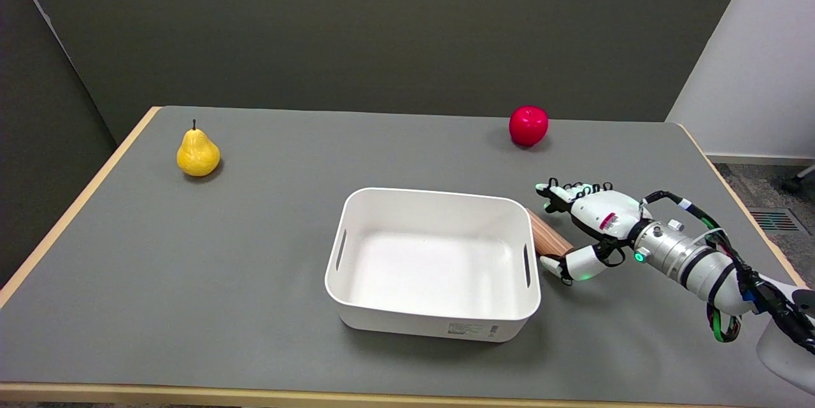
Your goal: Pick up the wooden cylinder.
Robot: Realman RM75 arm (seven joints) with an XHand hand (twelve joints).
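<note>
Head view: right hand (589,226), fingers spread, brackets the wooden cylinder (547,236) lying beside the white bin (433,325); grasp cannot be confirmed.

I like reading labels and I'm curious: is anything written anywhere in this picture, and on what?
Nothing can be read as words here.
White bin: a small sticker on its near wall, print too small to read.
Right hand: a small red mark on its back, too blurred to read.
Wooden cylinder, pear, apple: no writing visible.
</note>
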